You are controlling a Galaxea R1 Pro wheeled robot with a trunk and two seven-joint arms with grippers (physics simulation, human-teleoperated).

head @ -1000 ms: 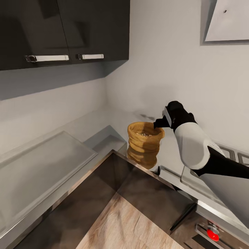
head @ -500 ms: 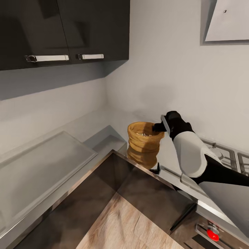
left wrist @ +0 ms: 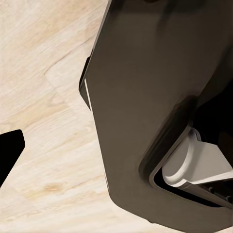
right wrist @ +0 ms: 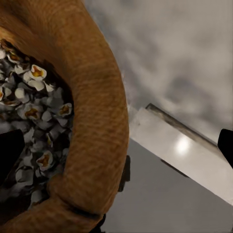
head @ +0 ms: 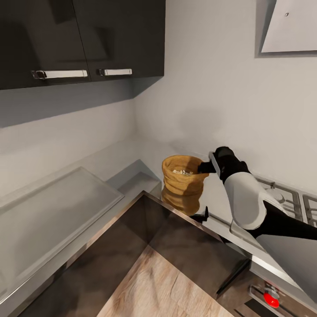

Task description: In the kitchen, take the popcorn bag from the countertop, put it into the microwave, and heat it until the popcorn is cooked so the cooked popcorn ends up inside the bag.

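Observation:
The popcorn bag [head: 182, 189], a tan burlap sack with a rolled rim, stands upright on the grey countertop [head: 112, 160] near the wall corner. White and yellowish popcorn [head: 180, 171] fills its mouth. My right gripper [head: 204, 167] is at the bag's right rim. In the right wrist view the thick rim [right wrist: 97, 121] lies between the spread fingers, one fingertip [right wrist: 9, 155] over the popcorn [right wrist: 34, 102] and the other outside the bag, so it is open. My left gripper [left wrist: 116, 150] hangs over the wooden floor, with one dark fingertip [left wrist: 9, 150] at the picture's edge. The microwave is out of view.
Dark wall cabinets [head: 83, 39] with metal handles hang above the counter's left run. A flat grey drainer panel [head: 57, 207] lies at the left. The gas hob [head: 286, 196] sits right of the bag, under a pale hood [head: 290, 26]. A red knob [head: 271, 300] shows at lower right.
My right arm has lowered and drawn slightly right, bringing the gripper down to the bag's rim. The bag has stayed in place.

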